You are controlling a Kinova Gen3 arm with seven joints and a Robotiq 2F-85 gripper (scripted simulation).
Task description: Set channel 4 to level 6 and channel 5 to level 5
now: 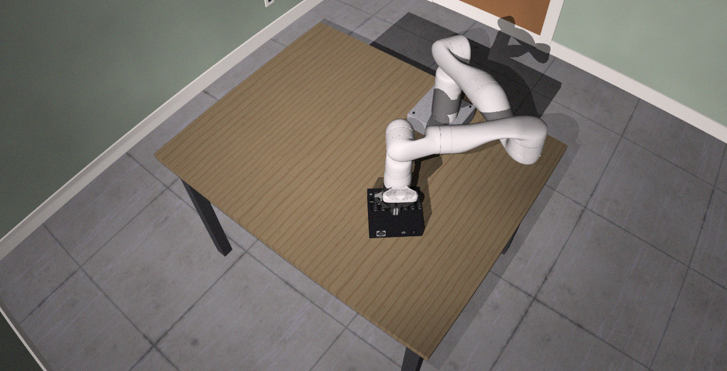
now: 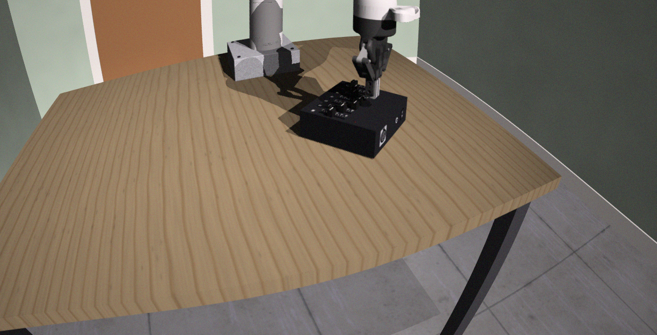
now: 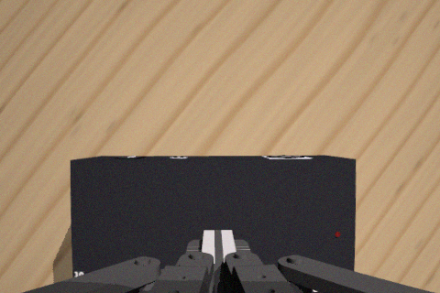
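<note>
The black lighting desk point(image 2: 353, 117) stands flat on the wooden table near its right edge; it also shows in the top view point(image 1: 395, 216) and the wrist view point(image 3: 213, 208). Its small dark fader caps point(image 2: 342, 101) sit in rows on the top face. My gripper point(image 2: 375, 90) is shut with nothing between the fingers and points straight down, its tips at the desk's top among the faders on the far right side. In the wrist view the closed fingertips point(image 3: 218, 241) sit over the black top; the faders under them are hidden. Fader levels are too small to read.
The arm's grey base block point(image 2: 263, 59) is bolted at the table's back edge, behind the desk. The table's right edge point(image 2: 482, 107) runs close beside the desk.
</note>
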